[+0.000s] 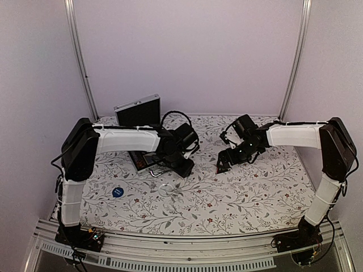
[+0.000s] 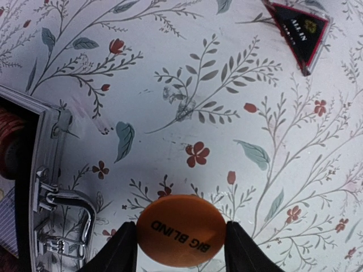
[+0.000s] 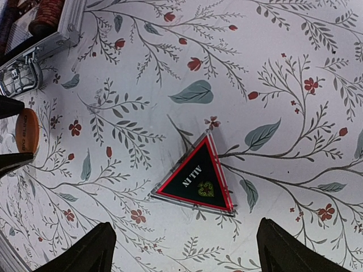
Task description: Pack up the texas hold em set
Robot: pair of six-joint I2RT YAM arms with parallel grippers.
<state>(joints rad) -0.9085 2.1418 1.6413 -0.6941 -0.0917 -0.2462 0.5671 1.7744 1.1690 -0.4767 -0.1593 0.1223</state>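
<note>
My left gripper (image 2: 181, 233) is shut on an orange round "BIG BLIND" token (image 2: 180, 228), held just above the cloth right of the open silver briefcase (image 2: 48, 170) and its handle (image 2: 71, 218). Reddish chips (image 2: 7, 141) lie inside the case. A black and red triangular "ALL IN" token (image 3: 198, 177) lies flat on the cloth. My right gripper (image 3: 182, 255) is open above it, the fingers (image 3: 85, 252) spread wider than the token. From above, the left gripper (image 1: 182, 168) and right gripper (image 1: 223, 163) are near mid-table, and the case lid (image 1: 138, 110) stands at the back.
A blue round token (image 1: 117, 191) and a pale round token (image 1: 164, 188) lie on the flowered cloth in front of the case. The orange token (image 3: 26, 131) and the case corner (image 3: 54, 37) show at the left of the right wrist view.
</note>
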